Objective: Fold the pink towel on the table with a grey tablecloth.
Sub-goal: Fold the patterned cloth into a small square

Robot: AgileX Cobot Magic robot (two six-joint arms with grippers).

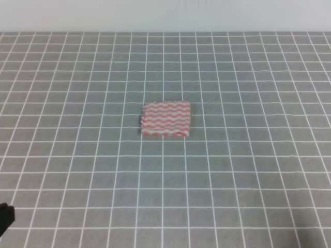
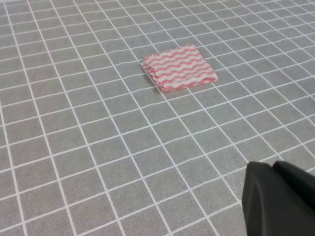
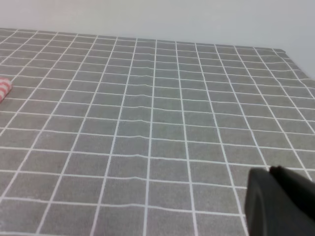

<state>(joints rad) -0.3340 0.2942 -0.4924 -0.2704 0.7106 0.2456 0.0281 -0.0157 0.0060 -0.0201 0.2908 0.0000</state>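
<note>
From the high view I see almost nothing of my arms: only a dark scrap of the left tool [image 1: 5, 216] pokes in at the lower left edge, and the right one does not show there at all. In the left wrist view the left tool is a black, rounded mass cut off by the lower right corner, its two tips in frame side by side, but I cannot tell whether it is spread or pressed together. The right tool [image 3: 280, 201] looks the same in its own wrist view, a dark bulk cropped at the lower right, and its state is just as unreadable to me.

The pink towel [image 1: 166, 119] lies flat near the middle of the table [image 1: 248, 175], a compact rectangle with its wavy stripes running across. In the left wrist view the towel [image 2: 179, 68] shows stacked layers along its near edge, so it sits folded on itself, well apart from the left tool. The right wrist view catches only a sliver of the towel [image 3: 4, 88] at the left border, the rest cut off. Both tools hold nothing that I can see.
</note>
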